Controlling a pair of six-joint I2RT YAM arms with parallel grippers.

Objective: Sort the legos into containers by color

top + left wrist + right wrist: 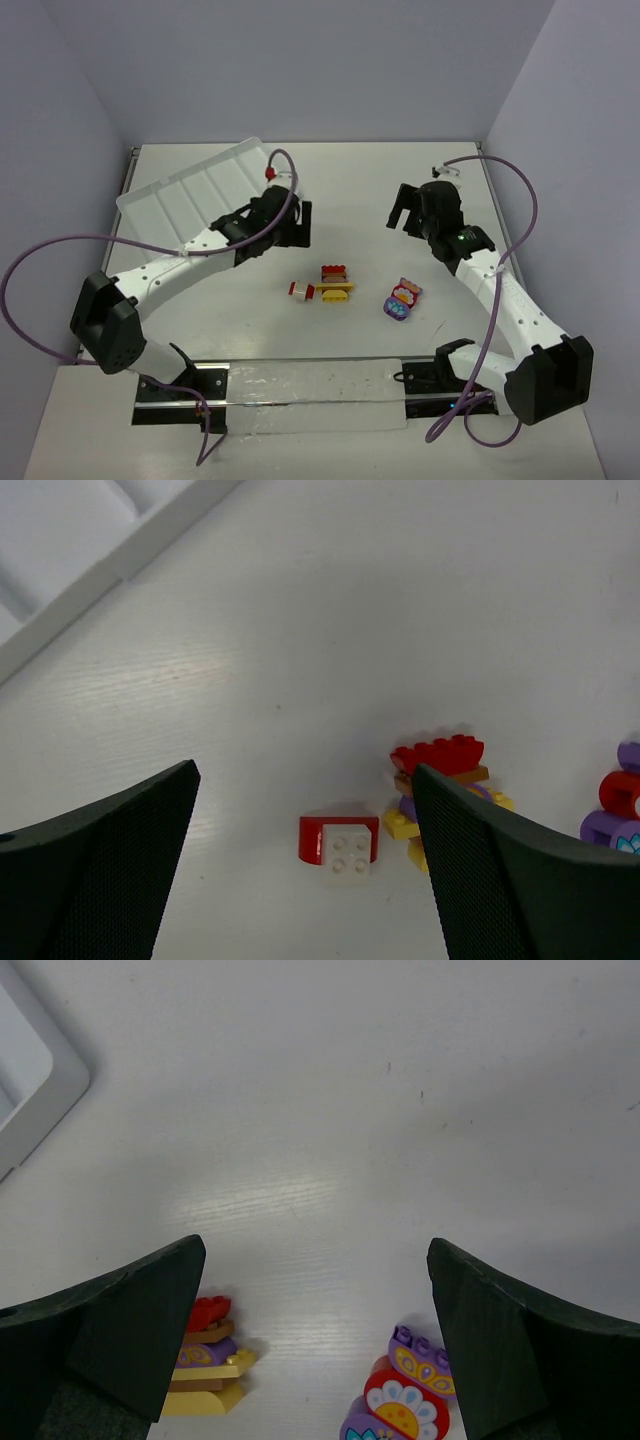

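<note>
Top external: white table [380, 180], legos [336, 282], lavender walls [300, 60].

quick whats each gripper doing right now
left gripper: open, holding nothing
right gripper: open, holding nothing

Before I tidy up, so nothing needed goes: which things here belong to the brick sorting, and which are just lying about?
For the job: red-and-white brick, red-and-yellow stack, purple stack, white tray.
Not for the job: purple cables, metal rail.
</note>
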